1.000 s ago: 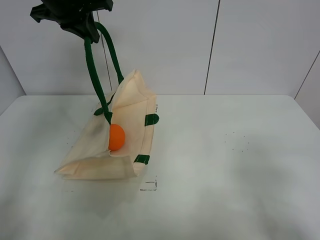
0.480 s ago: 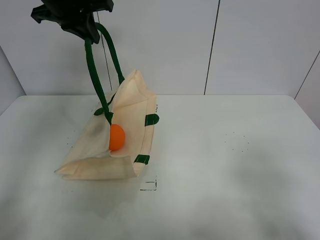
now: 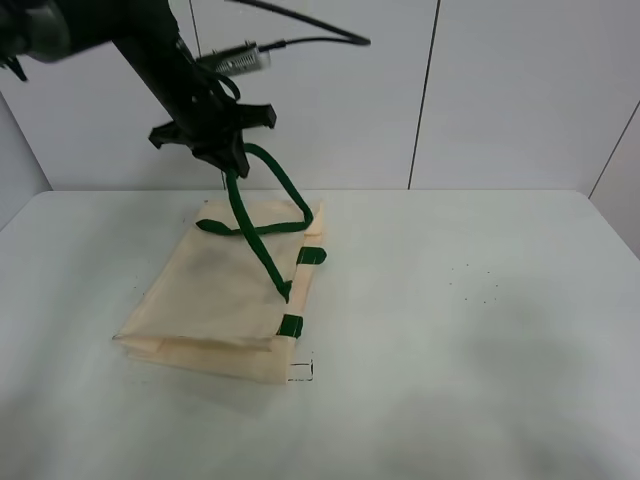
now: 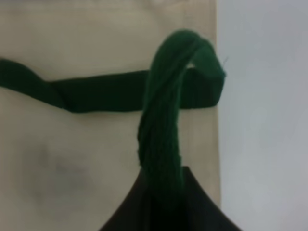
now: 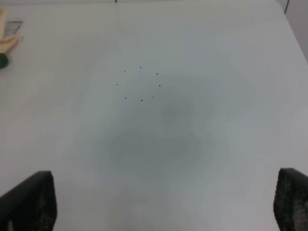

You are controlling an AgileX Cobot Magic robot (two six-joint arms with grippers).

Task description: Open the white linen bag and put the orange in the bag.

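My left gripper (image 3: 232, 165) clamps a dark green strap handle (image 4: 161, 125) of the flat-lying cream cloth tote (image 3: 200, 290); my right gripper (image 5: 161, 199) gapes open.

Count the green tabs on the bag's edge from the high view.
2: one tab partway along the bag's right edge, another near its front right corner. Others may lie hidden under the cloth.

Soft, even overhead light washes my white table (image 3: 480, 330); a faint grey shadow pools beneath my right gripper (image 5: 161, 204). My left arm (image 3: 155, 55) smears with motion blur in the high view. Close up, the white linen bag (image 4: 96, 159) and its green strap (image 4: 161, 125) sit out of focus.
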